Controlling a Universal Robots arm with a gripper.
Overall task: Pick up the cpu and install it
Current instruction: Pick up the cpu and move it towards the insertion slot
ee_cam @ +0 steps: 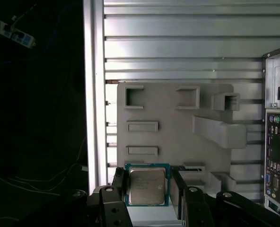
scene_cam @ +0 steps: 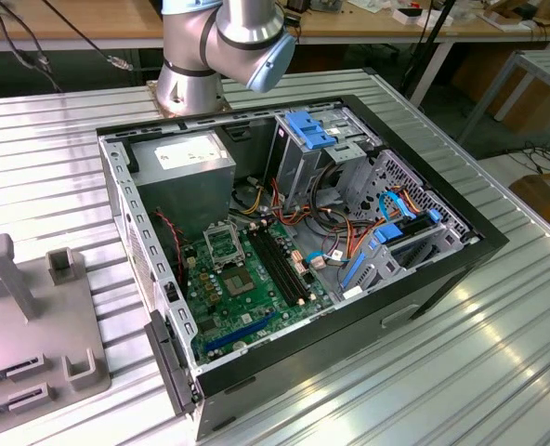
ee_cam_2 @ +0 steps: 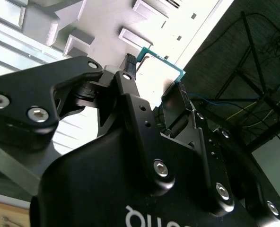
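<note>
- The cpu (ee_cam: pixel 147 185) lay flat with its metal lid facing the camera in the first wrist view. It sat over the near edge of the grey fixture tray (ee_cam: pixel 178 127), and its green border showed on all sides of the lid.
- The gripper (ee_cam: pixel 147 183) straddled it. The two dark fingers (ee_cam: pixel 177 189) stood against opposite edges of the chip with no gap visible on either side, so I judged them clamped on the cpu. Whether the chip rested on the tray or hung just clear of it, I could not tell.
- The chip was nearly square, so no long axis mattered. The grip ran across it from one side edge to the other, and the lid stayed level between the fingers.
- The tray's raised blocks and empty slots lay beyond the chip, on the ribbed metal table (ee_cam: pixel 178 47).
- In the exterior view the tray (scene_cam: pixel 33 325) sat in the lower left of the frame. The open computer case (scene_cam: pixel 479 243) filled the centre, with the arm (scene_cam: pixel 224 46) rising behind it at the upper middle.
- Inside the case, the socket (scene_cam: pixel 221 244) lay on the motherboard (scene_cam: pixel 256 307) just left of the frame's centre. Its frame looked empty, so the install appeared not yet done.
- The relation that counted: the socket lay well apart from the tray, past the case wall, toward the exterior view's right of where the tray stood.
</note>
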